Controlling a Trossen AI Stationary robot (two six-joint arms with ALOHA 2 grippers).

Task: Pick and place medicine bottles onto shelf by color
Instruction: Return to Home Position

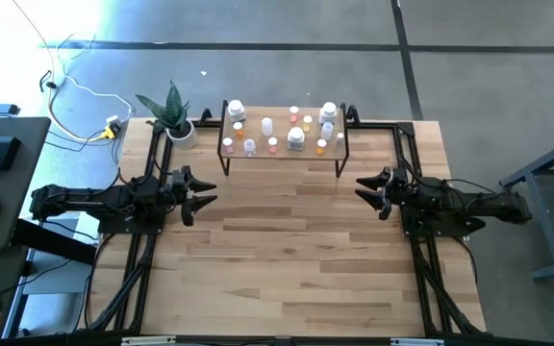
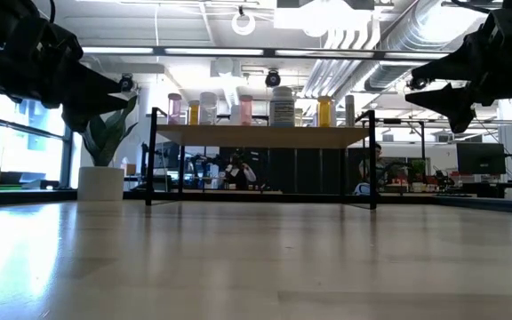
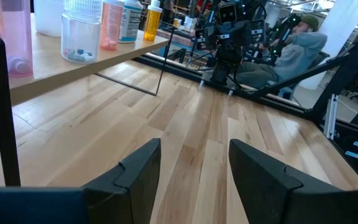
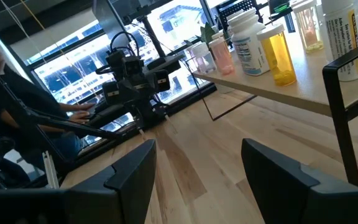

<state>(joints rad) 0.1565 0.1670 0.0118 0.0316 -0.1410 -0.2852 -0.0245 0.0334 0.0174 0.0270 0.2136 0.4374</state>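
Along the far edge of the table (image 1: 296,259), the shelf (image 2: 260,135) stands on thin black legs. The medicine bottles (image 1: 296,137) are spread upright across its light-wood top: white, clear, pink and orange ones, some with white caps.

The left hand (image 1: 208,192) hangs above the table, in front of the shelf's left end and apart from it. It points toward the table's middle. Its fingers (image 3: 135,177) are part open and hold nothing; bare planks show through the gap.

The right hand (image 1: 362,189) hangs opposite, in front of the shelf's right end, facing the left one. Its fingers (image 4: 129,174) are also part open and hold nothing.

A potted plant (image 1: 173,115) stands just beside the shelf's left end. Beyond the table, a seated person (image 3: 291,50) shows in the left wrist view.
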